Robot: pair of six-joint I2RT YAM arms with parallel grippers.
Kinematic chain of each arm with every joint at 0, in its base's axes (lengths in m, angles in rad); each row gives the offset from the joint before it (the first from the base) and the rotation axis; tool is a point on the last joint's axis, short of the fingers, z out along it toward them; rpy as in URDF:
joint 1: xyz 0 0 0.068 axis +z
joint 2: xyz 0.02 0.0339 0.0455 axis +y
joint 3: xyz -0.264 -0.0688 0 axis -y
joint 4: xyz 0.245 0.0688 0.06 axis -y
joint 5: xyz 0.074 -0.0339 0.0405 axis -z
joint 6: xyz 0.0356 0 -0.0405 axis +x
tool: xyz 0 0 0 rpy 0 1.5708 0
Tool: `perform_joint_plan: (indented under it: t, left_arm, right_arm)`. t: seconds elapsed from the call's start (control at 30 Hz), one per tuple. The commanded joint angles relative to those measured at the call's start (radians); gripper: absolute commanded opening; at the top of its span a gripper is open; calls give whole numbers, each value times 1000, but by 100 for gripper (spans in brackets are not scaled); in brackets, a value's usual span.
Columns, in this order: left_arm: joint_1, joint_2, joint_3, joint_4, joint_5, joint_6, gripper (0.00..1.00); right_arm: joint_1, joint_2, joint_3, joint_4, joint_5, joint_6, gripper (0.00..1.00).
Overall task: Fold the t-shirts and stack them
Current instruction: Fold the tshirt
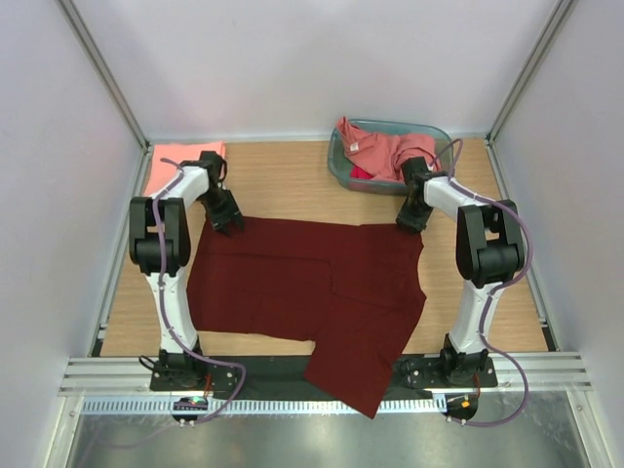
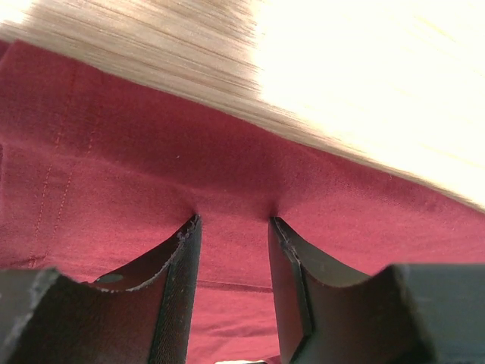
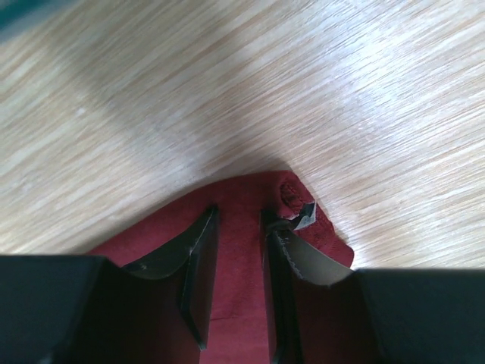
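Observation:
A dark maroon t-shirt (image 1: 312, 283) lies spread flat on the wooden table, one part draping over the near edge. My left gripper (image 1: 229, 222) is at its far left corner. In the left wrist view the fingers (image 2: 233, 220) stand open over flat maroon cloth (image 2: 227, 152) with nothing pinched between them. At the far right corner sits my right gripper (image 1: 409, 222). Its jaws (image 3: 239, 212) are opening at the maroon hem (image 3: 242, 303) just beside the corner tip. A folded salmon t-shirt (image 1: 166, 168) lies at the far left. More pink t-shirts (image 1: 390, 151) fill the basket.
The teal-blue plastic basket (image 1: 336, 168) stands at the back right, just beyond the right arm. White walls and metal posts enclose the table on three sides. Bare wood (image 1: 292, 180) shows between the two grippers.

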Motion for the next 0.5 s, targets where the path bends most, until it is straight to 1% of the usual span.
perform_joint_plan:
  t: [0.0,0.2,0.33,0.4,0.47]
  left_arm:
    - [8,61,29,26,-40,1,43]
    - [11,121,98,13,-47,-5,44]
    - [11,151,159,0,-52,-7,44]
    - [9,161,184,-1,-55,-5,45]
    - [9,148,195,3,-60,-1,50]
  right_arm:
    - [-8,54,-27,70,124,47,36]
    - [-11,75,-7,145,205,18,38]
    - [-17,121,89,113,202,-19,39]
    - [-16,135,114,96,183,-41,39]
    - [-13,126,111,94,173,-62,40]
